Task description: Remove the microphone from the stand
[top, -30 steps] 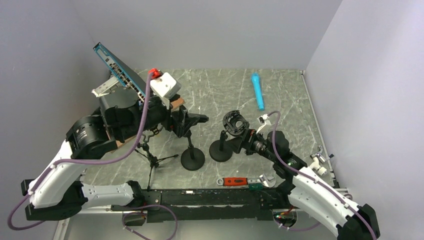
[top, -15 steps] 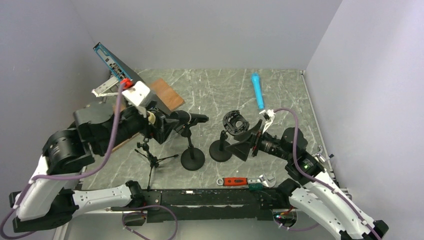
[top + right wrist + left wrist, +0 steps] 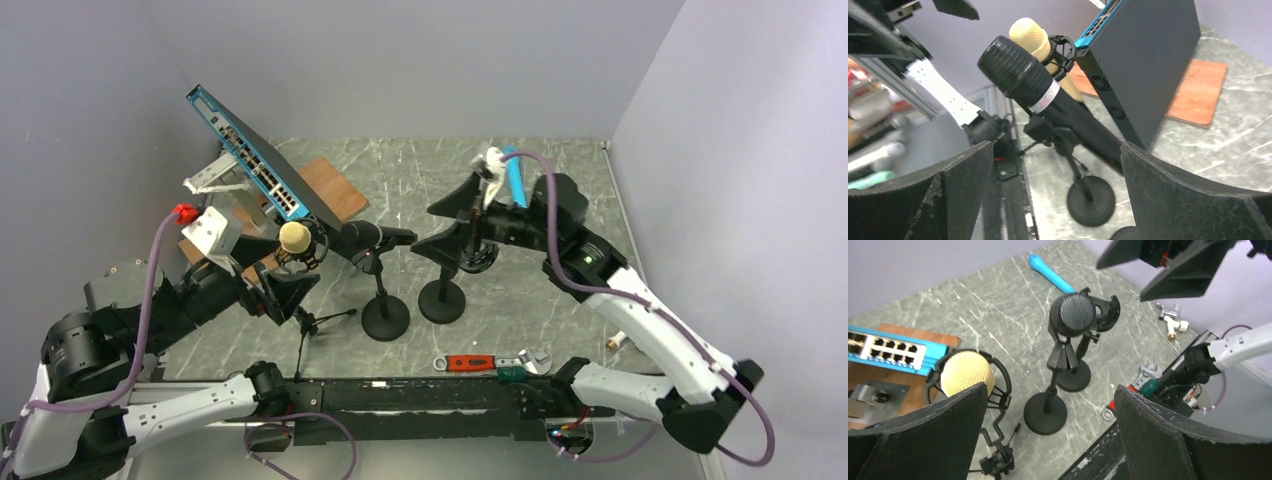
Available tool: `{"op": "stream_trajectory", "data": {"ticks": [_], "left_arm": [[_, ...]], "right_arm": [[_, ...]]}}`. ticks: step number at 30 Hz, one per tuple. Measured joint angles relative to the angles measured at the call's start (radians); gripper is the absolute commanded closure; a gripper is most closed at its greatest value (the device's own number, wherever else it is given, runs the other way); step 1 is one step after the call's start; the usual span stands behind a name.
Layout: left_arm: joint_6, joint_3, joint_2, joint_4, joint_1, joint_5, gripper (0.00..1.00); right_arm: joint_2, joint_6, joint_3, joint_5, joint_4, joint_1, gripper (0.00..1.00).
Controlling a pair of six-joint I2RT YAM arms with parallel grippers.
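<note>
While left tool point(image 3: 283, 290) and right tool point(image 3: 422, 228) gape wide, microphone point(image 3: 385, 236) on stand point(image 3: 385, 318) between them, untouched

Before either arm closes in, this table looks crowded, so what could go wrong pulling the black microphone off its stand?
Pulling the black microphone could tip its stand into the empty stand close beside it. The gold microphone on its tripod sits close by, so a careless reach might knock it.

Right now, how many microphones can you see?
3: a black microphone on its stand, a gold microphone on the left tripod, a blue microphone lying far back. Others may be hidden.
</note>
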Motion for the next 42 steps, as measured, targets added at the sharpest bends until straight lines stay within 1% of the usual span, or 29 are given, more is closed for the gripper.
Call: {"op": "stream_trajectory", "data": {"ticks": [2, 6, 9, 14, 19, 20, 22, 25, 27, 29, 30, 32, 34, 35, 37, 40, 42], "left_arm": [[-0.026, -0.051, -0.042, 0.006, 0.000, 0.019, 0.01], [-0.070, -0.140, -0.112, 0.013, 0.000, 0.050, 0.01], [-0.103, -0.185, -0.146, 0.013, 0.000, 0.069, 0.01], [-0.130, -0.238, -0.164, 0.032, 0.000, 0.110, 0.01], [-0.135, -0.297, -0.166, 0.063, 0.000, 0.153, 0.01], [-0.135, -0.307, -0.166, 0.069, 0.000, 0.160, 0.01], [-0.135, -0.325, -0.166, 0.082, 0.000, 0.176, 0.01], [-0.133, -0.342, -0.166, 0.088, 0.000, 0.195, 0.01], [-0.129, -0.352, -0.166, 0.101, 0.000, 0.203, 0.01], [-0.126, -0.368, -0.166, 0.121, 0.000, 0.208, 0.01], [-0.122, -0.384, -0.166, 0.133, 0.000, 0.211, 0.01], [-0.113, -0.410, -0.167, 0.149, 0.000, 0.213, 0.04], [-0.105, -0.445, -0.174, 0.179, 0.000, 0.212, 0.06], [-0.100, -0.466, -0.180, 0.199, 0.000, 0.212, 0.08], [-0.090, -0.518, -0.200, 0.252, 0.000, 0.217, 0.11], [-0.061, -0.566, -0.212, 0.311, 0.000, 0.217, 0.11], [-0.023, -0.584, -0.212, 0.349, 0.000, 0.198, 0.10]], "right_arm": [[0.078, -0.073, 0.079, 0.041, -0.042, 0.055, 0.00], [0.179, -0.212, 0.184, 0.164, -0.080, 0.178, 0.00], [0.216, -0.294, 0.220, 0.225, -0.097, 0.245, 0.00], [0.275, -0.403, 0.281, 0.286, -0.106, 0.318, 0.00], [0.322, -0.484, 0.302, 0.365, -0.108, 0.399, 0.00], [0.331, -0.493, 0.304, 0.381, -0.108, 0.408, 0.02], [0.347, -0.512, 0.307, 0.425, -0.107, 0.419, 0.09], [0.365, -0.523, 0.309, 0.489, -0.108, 0.423, 0.15], [0.373, -0.529, 0.311, 0.523, -0.108, 0.423, 0.23], [0.374, -0.535, 0.311, 0.541, -0.108, 0.423, 0.36], [0.374, -0.538, 0.311, 0.546, -0.108, 0.423, 0.45], [0.375, -0.544, 0.312, 0.554, -0.108, 0.423, 0.60], [0.377, -0.555, 0.317, 0.561, -0.106, 0.426, 0.73], [0.377, -0.557, 0.320, 0.563, -0.106, 0.426, 0.76], [0.377, -0.553, 0.320, 0.565, -0.108, 0.426, 0.80], [0.377, -0.551, 0.320, 0.565, -0.108, 0.426, 0.88], [0.377, -0.551, 0.320, 0.565, -0.108, 0.426, 0.90]]}}
